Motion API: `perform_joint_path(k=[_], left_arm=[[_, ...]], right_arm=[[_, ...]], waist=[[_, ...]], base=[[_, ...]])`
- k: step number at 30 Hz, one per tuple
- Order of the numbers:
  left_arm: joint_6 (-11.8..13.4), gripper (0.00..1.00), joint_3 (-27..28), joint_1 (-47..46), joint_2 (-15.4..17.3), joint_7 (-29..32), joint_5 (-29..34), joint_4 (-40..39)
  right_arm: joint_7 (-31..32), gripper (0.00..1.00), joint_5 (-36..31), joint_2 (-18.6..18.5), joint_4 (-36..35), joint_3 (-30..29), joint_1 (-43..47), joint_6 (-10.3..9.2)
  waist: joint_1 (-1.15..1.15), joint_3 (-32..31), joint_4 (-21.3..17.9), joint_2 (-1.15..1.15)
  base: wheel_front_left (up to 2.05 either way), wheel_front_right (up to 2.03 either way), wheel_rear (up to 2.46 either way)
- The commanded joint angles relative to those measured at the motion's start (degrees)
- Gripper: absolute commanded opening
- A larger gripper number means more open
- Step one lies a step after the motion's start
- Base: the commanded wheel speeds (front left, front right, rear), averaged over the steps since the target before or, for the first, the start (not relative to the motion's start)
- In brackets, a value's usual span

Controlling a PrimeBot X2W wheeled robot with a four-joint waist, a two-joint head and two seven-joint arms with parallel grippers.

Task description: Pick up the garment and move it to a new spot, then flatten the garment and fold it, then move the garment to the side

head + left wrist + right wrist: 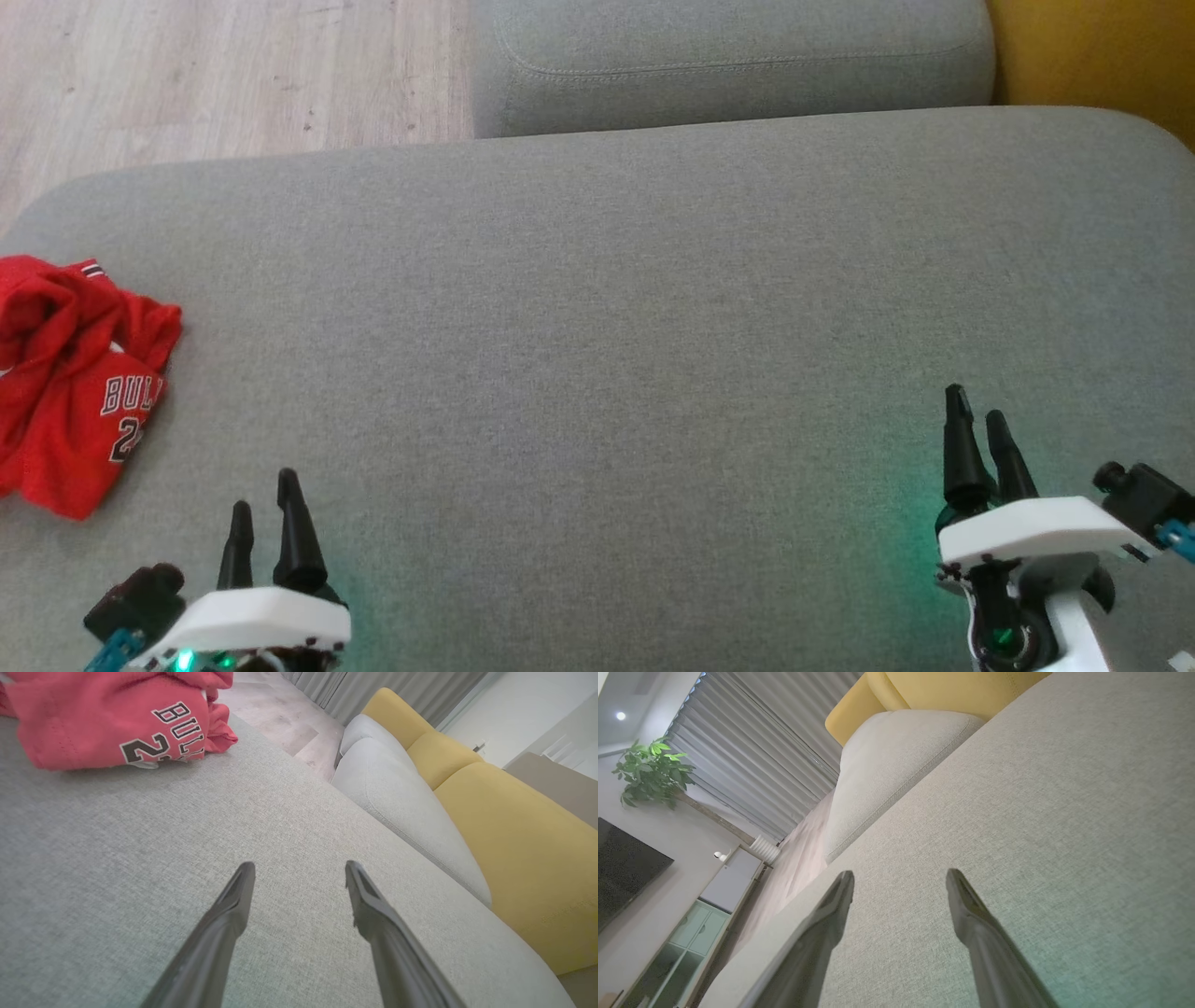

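The garment (pixel 75 383) is a red basketball jersey with black and white lettering, lying crumpled at the left edge of the grey cushion (pixel 607 355). In the left wrist view the garment (pixel 117 718) sits at the top left, well beyond the fingertips. My left gripper (pixel 264 504) hovers near the front left of the cushion, to the right of and nearer than the jersey, open and empty (pixel 299 870). My right gripper (pixel 976 411) stands open and empty over the front right of the cushion (pixel 900 879).
A second grey cushion (pixel 728 65) lies beyond the far edge, with a yellow backrest (pixel 1092 56) at the far right. Wooden floor (pixel 215 75) shows at the far left. The cushion's rounded edges drop off at left and right.
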Motion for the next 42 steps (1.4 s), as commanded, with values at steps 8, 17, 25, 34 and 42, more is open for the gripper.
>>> perform_joint_path(k=[8,17,25,34,42], left_arm=[[1.46,1.00,0.09,-1.68,1.02,-1.92,6.97,-1.24],[2.43,1.00,-0.57,-1.08,0.94,-3.45,13.08,-1.31],[2.78,1.00,-1.84,-1.06,0.94,-4.98,19.73,-1.24],[3.27,1.00,-2.44,-1.11,0.91,-6.51,25.76,-0.83],[3.76,1.00,-2.40,-0.86,0.92,-7.70,30.64,-0.77]], right_arm=[[-2.03,1.00,-7.91,-0.51,-0.35,0.68,-3.11,-0.02],[-3.55,1.00,-14.55,-0.33,0.53,0.97,-3.13,-0.02],[-5.07,1.00,-21.48,-0.26,1.38,1.77,-3.30,-0.02],[-6.59,1.00,-27.77,-0.26,2.42,2.89,-3.61,-0.02],[-7.77,1.00,-32.07,-0.28,3.00,3.96,-4.02,-0.03]], waist=[[0.00,0.05,0.12,0.00],[0.00,0.05,0.21,0.00],[0.00,0.10,0.14,0.00],[0.00,0.12,0.10,0.00],[0.00,0.17,-0.03,0.00]], base=[[0.00,0.00,0.00],[0.00,0.00,0.00],[0.00,0.00,0.00],[0.00,0.00,0.00],[0.00,0.00,0.00]])
